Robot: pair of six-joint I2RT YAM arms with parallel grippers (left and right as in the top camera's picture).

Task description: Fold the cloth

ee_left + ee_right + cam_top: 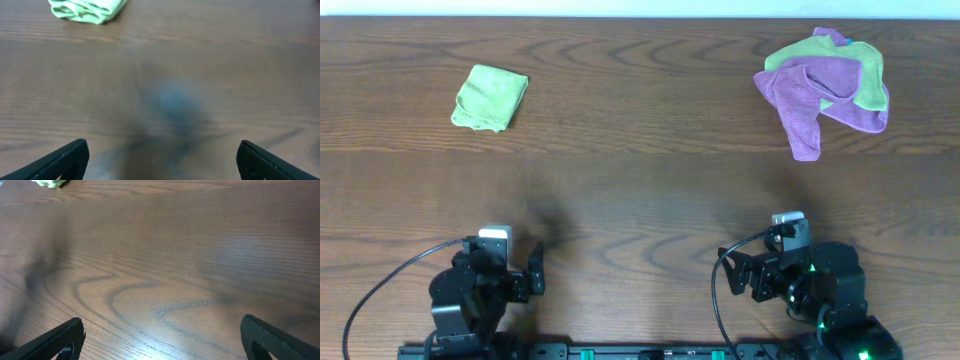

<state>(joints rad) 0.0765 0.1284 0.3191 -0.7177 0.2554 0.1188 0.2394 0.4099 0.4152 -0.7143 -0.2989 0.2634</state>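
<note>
Where it lies heaped at the overhead view's upper right, purple cloth [812,108], tangled with green cloth [868,78]: soft, light, limp, likely non-slip; best taken at the hanging lower corner. Folded cloth [490,97], upper left. Bench [640,180], wood-grained. Left pincer [162,155], right pincer [162,332]: fingers apart, empty, lower frame.

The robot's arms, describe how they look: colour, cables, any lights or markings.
Both are black. The left arm and right arm each carry a small pale block on top and trail a looping black cable. Small green lights glow on the right arm only. In the wrist views the fingers are black tapered wedges. No markings are legible.
</note>
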